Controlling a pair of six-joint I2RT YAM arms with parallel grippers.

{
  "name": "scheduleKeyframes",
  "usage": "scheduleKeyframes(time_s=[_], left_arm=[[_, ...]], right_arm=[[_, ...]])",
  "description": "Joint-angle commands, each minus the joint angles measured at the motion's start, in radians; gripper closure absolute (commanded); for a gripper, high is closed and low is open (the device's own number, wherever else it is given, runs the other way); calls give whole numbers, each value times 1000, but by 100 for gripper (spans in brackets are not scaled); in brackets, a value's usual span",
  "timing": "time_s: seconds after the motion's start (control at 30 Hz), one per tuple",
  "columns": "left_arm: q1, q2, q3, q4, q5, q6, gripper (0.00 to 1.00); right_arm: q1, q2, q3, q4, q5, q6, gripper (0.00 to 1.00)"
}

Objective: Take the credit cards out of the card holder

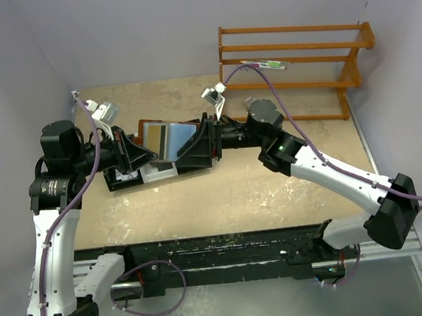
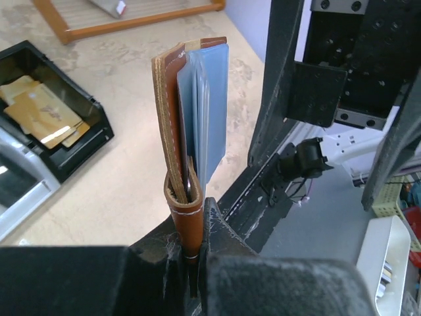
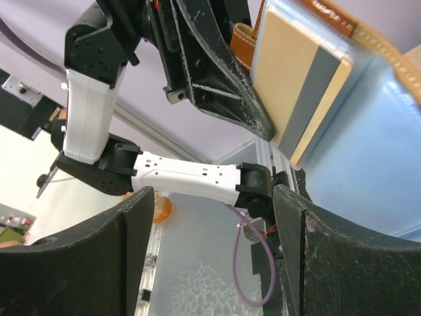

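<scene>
My left gripper (image 1: 137, 155) (image 2: 192, 227) is shut on the folded edge of the brown leather card holder (image 2: 172, 125) and holds it upright above the table, open. In the top view the holder (image 1: 149, 125) shows its light blue lining. Light blue plastic sleeves (image 2: 212, 105) stick up inside it. In the right wrist view a tan card with a dark stripe (image 3: 309, 85) sits in the holder (image 3: 368, 158). My right gripper (image 1: 185, 150) (image 3: 214, 197) is open and empty, jaws wide, close in front of the holder's inside face.
A black-and-white tray (image 1: 134, 177) lies on the table under the left gripper; its black compartment (image 2: 79, 141) holds orange-yellow flat pieces (image 2: 43, 115). An orange wooden rack (image 1: 291, 63) stands at the back right. Pale walls close in the sides.
</scene>
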Motion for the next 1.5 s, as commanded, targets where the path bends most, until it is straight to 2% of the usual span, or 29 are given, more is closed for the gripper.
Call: scheduleKeyframes(time_s=[0.0, 0.17, 0.37, 0.53, 0.73, 0.87, 1.03, 1.27, 1.47], left_arm=[[8, 5, -15, 138, 153, -44, 100], [9, 13, -28, 163, 199, -81, 100], [21, 42, -38, 212, 281, -144, 100], [36, 57, -87, 343, 362, -270, 100], [36, 46, -80, 372, 400, -301, 100], [35, 46, -88, 409, 459, -328, 100], [35, 44, -75, 367, 480, -277, 100], [35, 43, -81, 360, 482, -264, 100], [35, 47, -75, 290, 462, -198, 100]], right_arm=[[-34, -52, -15, 65, 26, 24, 26], [-66, 1, -32, 103, 4, 67, 33], [-95, 19, -63, 241, -31, 168, 34], [-103, -3, -78, 239, -19, 171, 35], [-111, -2, -90, 255, -31, 179, 40], [-110, 45, -83, 408, -43, 259, 41], [-107, 76, -56, 498, -67, 321, 46], [-98, 104, -37, 556, -77, 369, 61], [-89, 125, -36, 595, -75, 395, 71]])
